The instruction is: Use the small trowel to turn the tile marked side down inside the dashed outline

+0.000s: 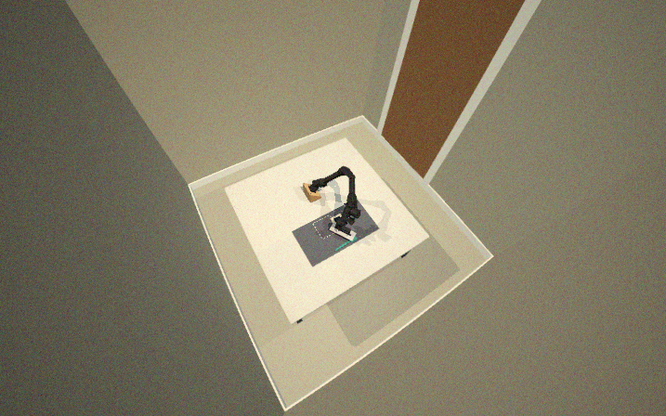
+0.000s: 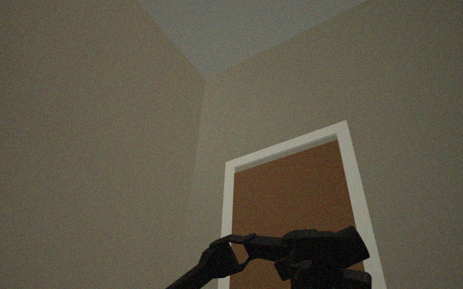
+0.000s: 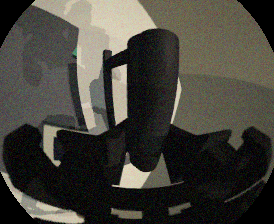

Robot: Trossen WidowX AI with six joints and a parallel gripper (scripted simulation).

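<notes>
My gripper [image 1: 343,227] [image 3: 142,120] is over the right half of the dark mat [image 1: 311,253] and is shut on the pale tile. A thick round part of the gripper itself stands between the fingers in the wrist view, with a thin dark plate beside it. The dashed outline [image 1: 323,238] is on the mat, just left of the gripper. A pale strip [image 1: 342,234] shows along the gripper; it is the tile. I cannot make out the tile's marked side. It may be hidden by the arm.
A thin teal bar [image 1: 345,244] lies along the mat's front edge, close to the gripper, its broader end partly hidden. An orange-brown block [image 1: 310,192] stands at the other end of the arm. The white table [image 1: 273,242] surrounds the mat. The exterior view shows only arm, walls and door.
</notes>
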